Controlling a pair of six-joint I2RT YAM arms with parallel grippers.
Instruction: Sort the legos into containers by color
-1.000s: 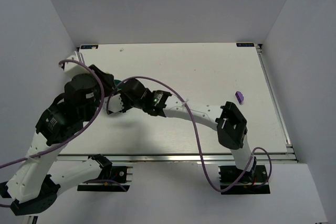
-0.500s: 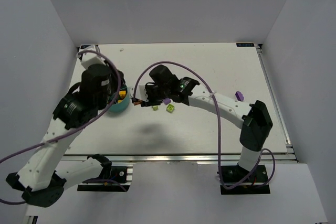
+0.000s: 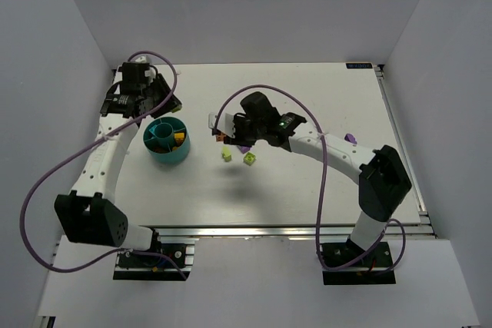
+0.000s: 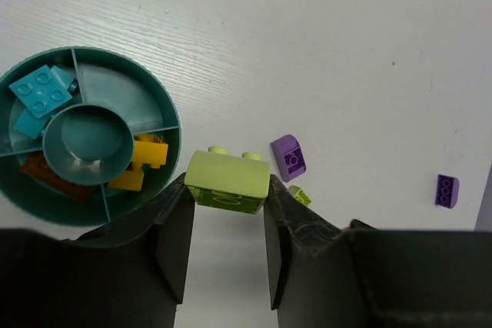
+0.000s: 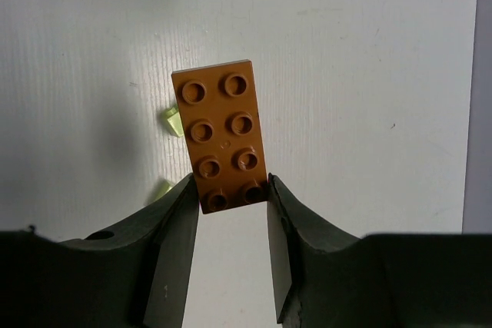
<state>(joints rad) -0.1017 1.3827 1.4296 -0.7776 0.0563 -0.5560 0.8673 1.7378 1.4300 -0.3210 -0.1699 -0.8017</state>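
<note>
Left pincer coming down near bowl with lime brick; purple brick beside

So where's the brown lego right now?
In the right wrist view, the brown lego sits pinched in the right pincer, above the table, with two lime green pieces to its left.

No legible text, none on legos, none on bowl

A robotics lab: white walls box in a table carrying two robot arms.
</note>
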